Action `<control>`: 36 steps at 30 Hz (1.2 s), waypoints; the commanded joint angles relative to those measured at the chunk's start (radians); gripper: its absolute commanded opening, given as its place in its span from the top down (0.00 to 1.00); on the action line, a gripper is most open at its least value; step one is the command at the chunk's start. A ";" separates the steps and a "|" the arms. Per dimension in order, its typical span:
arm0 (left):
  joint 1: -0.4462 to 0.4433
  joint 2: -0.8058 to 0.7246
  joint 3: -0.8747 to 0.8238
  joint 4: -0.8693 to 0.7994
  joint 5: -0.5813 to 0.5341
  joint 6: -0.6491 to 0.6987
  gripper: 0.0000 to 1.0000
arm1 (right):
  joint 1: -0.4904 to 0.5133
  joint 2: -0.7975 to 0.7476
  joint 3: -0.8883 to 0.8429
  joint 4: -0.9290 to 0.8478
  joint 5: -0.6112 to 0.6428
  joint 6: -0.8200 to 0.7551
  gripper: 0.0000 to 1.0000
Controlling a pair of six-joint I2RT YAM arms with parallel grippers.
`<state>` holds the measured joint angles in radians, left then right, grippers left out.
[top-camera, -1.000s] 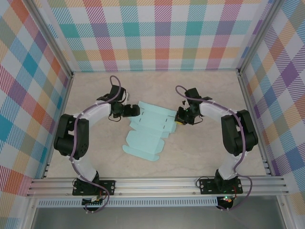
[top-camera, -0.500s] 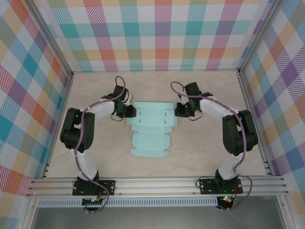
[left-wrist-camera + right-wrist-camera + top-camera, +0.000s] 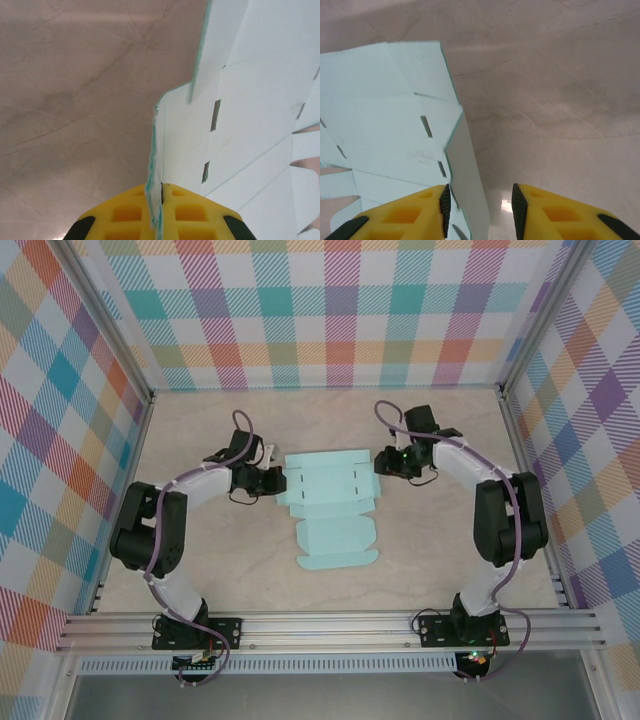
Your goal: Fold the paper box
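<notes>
Yellow moulded pads [image 3: 125,215] of the left hand [image 3: 161,192] are pressed together on the left edge of the paper box [image 3: 250,100], and a thin strip of card is pinched on edge between them. The pads of the right hand [image 3: 480,200] are set apart with a clear gap. A raised side flap of the sheet lies against the inner face of one pad and is not clamped.

From above, the pale aqua sheet is recorded lying unfolded near the middle of the worktop [image 3: 200,560], spanned between the two hands. A wide panel is noted on the far side and a narrower panel towards the arm bases. Its outline is die-cut, with notched corners, crease lines and short dark slots near both side flaps. The card is thin, matt and smooth, and a darker teal line shows along its cut edges.

Bare worktop is noted on every side of the sheet, most of it to the left and right. The surface is beige, faintly veined like stone, and slightly glossy. Plaid-patterned walls [image 3: 340,310] enclose it on three sides.
</notes>
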<state>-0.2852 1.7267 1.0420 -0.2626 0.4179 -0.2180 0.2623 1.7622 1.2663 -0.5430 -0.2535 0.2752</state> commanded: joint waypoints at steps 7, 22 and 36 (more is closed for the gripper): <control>0.014 -0.088 -0.017 0.022 -0.002 -0.284 1.00 | 0.165 -0.272 0.031 -0.115 0.147 0.078 0.45; 0.014 -0.084 0.033 0.057 0.116 -0.378 1.00 | 0.435 -0.007 0.100 0.011 -0.001 -0.032 0.30; 0.011 -0.069 0.062 0.025 0.110 -0.389 1.00 | 0.474 0.139 0.226 -0.029 0.063 -0.053 0.29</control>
<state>-0.2852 1.6638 1.0649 -0.2329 0.5079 -0.5915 0.7204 1.8637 1.4429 -0.5549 -0.2264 0.2447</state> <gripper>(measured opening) 0.043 0.709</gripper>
